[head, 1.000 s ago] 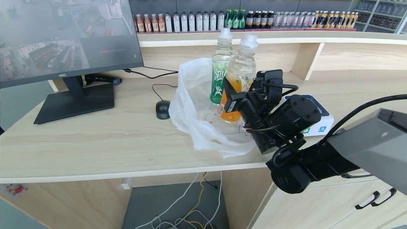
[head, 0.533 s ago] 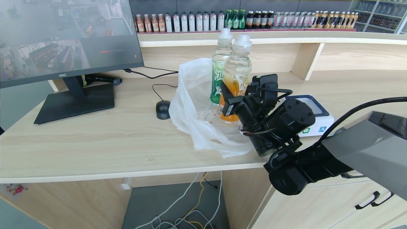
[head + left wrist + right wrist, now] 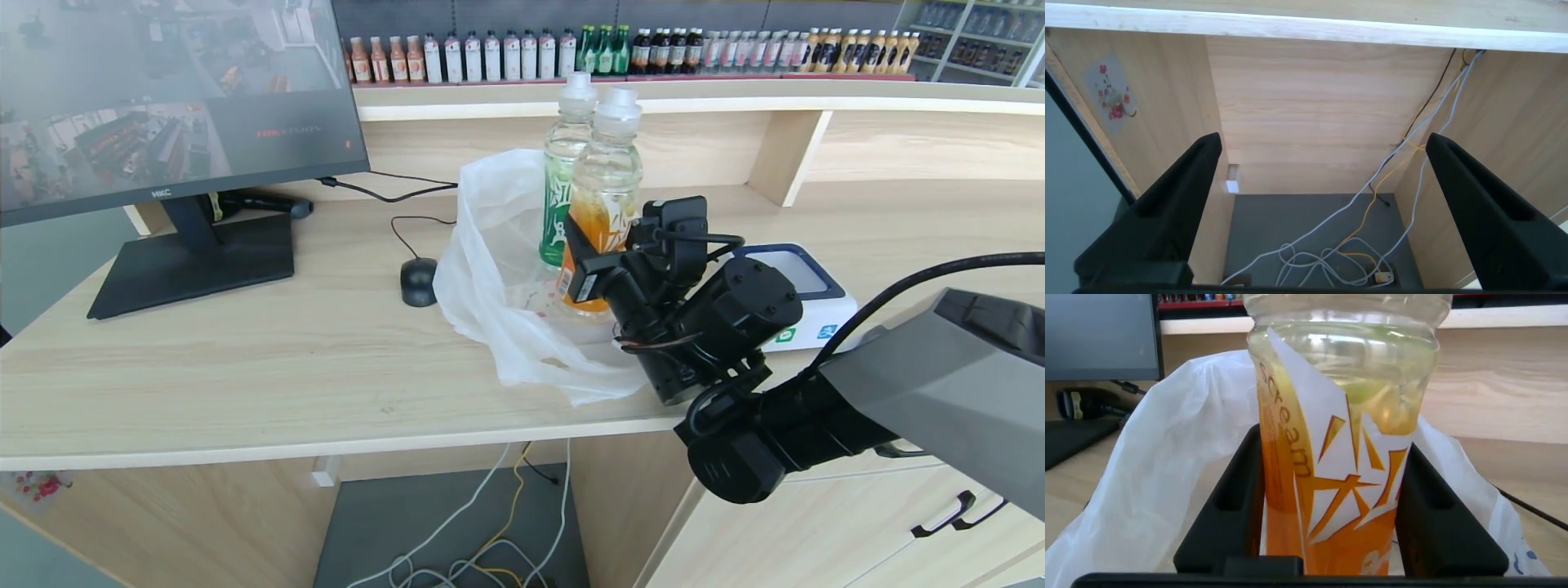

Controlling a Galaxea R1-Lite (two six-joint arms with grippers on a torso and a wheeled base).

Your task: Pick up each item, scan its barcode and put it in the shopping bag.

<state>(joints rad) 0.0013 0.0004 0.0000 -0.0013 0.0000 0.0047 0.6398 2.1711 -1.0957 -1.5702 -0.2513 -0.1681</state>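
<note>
While your left hand [image 3: 1324, 147] is hanging released below the tabletop [image 3: 245, 343], your right hand [image 3: 598, 260] is grasping the orange bottle [image 3: 608, 188] upright by its label, low over the white shopping bag [image 3: 490, 269] lying on the tabletop. The green bottle [image 3: 562, 180] is standing just behind it, at the bag's far side.

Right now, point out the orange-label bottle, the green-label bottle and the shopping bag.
orange-label bottle [image 3: 608, 224], head view, on its label
green-label bottle [image 3: 558, 212], head view, on its label
shopping bag [image 3: 490, 237], head view, left wall
</note>
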